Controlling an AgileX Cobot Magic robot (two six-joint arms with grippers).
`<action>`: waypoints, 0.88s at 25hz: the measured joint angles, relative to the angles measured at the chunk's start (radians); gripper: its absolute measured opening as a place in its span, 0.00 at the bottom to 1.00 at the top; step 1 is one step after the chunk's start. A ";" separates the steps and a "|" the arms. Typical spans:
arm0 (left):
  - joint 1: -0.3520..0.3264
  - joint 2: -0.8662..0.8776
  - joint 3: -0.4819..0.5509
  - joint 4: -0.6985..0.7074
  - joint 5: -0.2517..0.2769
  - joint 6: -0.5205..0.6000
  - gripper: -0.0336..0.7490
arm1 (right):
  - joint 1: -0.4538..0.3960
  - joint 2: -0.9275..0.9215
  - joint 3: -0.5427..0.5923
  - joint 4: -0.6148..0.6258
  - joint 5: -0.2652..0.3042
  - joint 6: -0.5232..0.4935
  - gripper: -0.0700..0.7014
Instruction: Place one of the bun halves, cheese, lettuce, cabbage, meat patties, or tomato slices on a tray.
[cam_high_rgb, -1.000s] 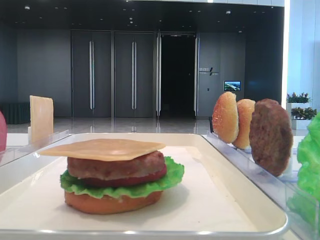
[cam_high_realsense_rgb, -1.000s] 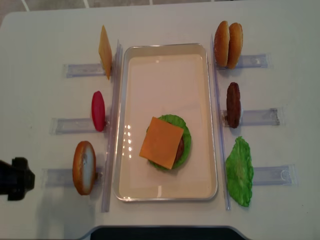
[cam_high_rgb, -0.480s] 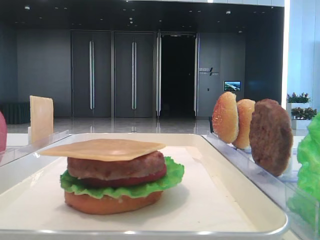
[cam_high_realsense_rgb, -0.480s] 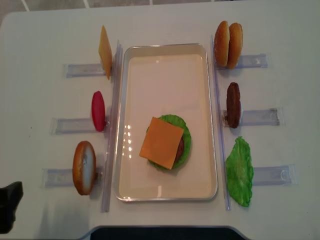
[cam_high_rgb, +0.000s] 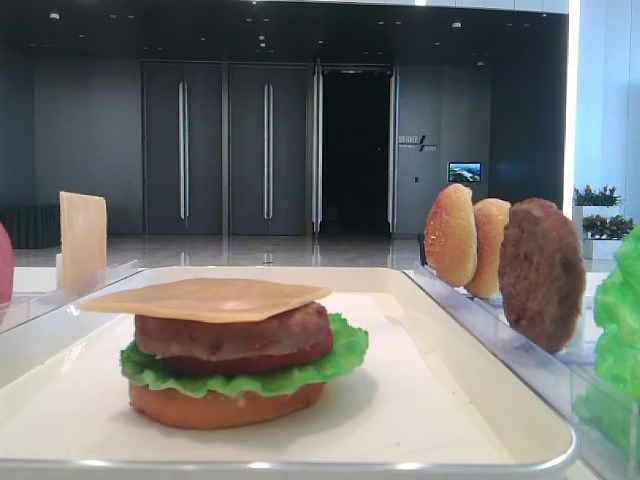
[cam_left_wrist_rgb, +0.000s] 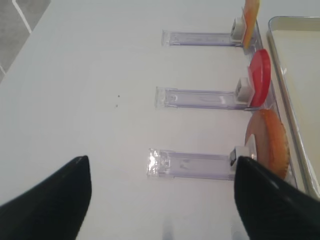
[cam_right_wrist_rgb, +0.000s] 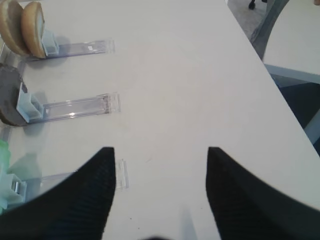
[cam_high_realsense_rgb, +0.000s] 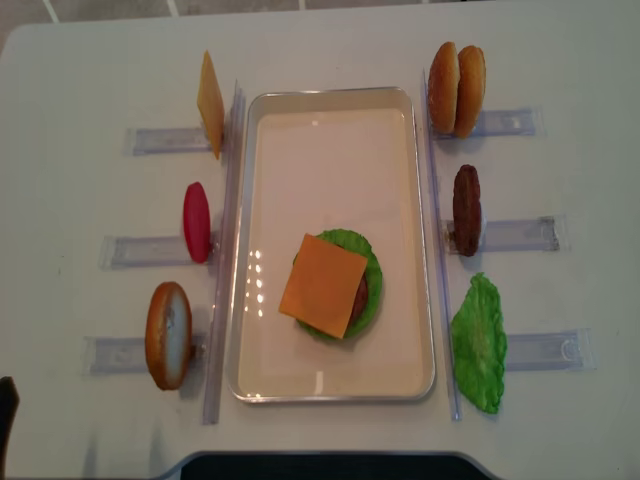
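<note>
Since a second ago, the left tool (cam_left_wrist_rgb: 160, 200) has been drawn back almost out of the overhead view, leaving only a dark sliver at the lower left edge. The flat square pale orange cheese slice (cam_high_realsense_rgb: 323, 285) is seen topping the stacked burger on the large white rectangular tray (cam_high_realsense_rgb: 330, 98), well apart from both tools. The left tool's jaws are spread wide and empty over the white counter (cam_left_wrist_rgb: 100, 100). The right tool (cam_right_wrist_rgb: 159, 192) is likewise parted, holding nothing.

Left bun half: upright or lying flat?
Upright. The bun half stands on edge against its rack clip, beside the tray.
</note>
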 joint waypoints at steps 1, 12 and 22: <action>0.000 0.000 0.000 -0.002 0.000 0.000 0.93 | 0.000 0.000 0.000 0.000 0.000 0.000 0.63; 0.000 0.000 0.000 -0.017 0.000 0.000 0.93 | 0.000 0.000 0.000 0.000 0.000 0.000 0.63; 0.000 0.000 0.000 -0.018 0.000 0.000 0.93 | 0.000 0.000 0.000 0.000 0.000 0.000 0.63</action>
